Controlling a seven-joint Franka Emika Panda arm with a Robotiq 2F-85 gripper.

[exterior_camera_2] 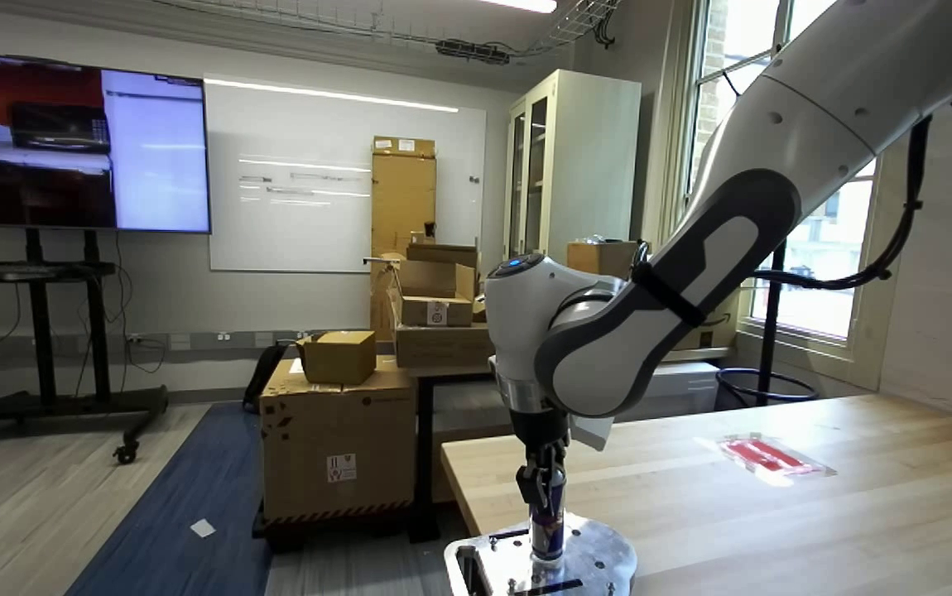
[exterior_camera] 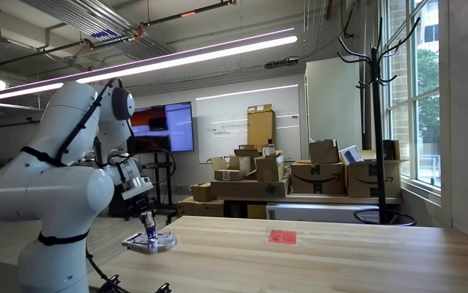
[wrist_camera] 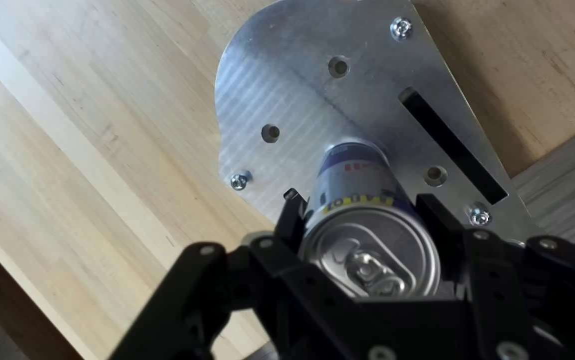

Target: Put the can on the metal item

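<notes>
The can (exterior_camera: 150, 228) is a slim blue and silver cylinder. It also shows in an exterior view (exterior_camera_2: 547, 534) and, with its silver lid and pull tab, in the wrist view (wrist_camera: 355, 175). My gripper (wrist_camera: 361, 207) has a finger on each side of the can near its top and is shut on it. The metal item (wrist_camera: 307, 95) is a flat silvery plate with screws, holes and slots, seen in both exterior views (exterior_camera: 167, 241) (exterior_camera_2: 604, 548). The can's base is over the plate, at or very near its surface. The can leans slightly in an exterior view.
The plate sits at a corner of the wooden table (exterior_camera: 340, 260), close to the edge. A flat red object (exterior_camera: 282, 237) lies farther along the table, also in an exterior view (exterior_camera_2: 766, 455). Cardboard boxes (exterior_camera: 317, 177) and a coat stand (exterior_camera: 376, 122) stand behind the table.
</notes>
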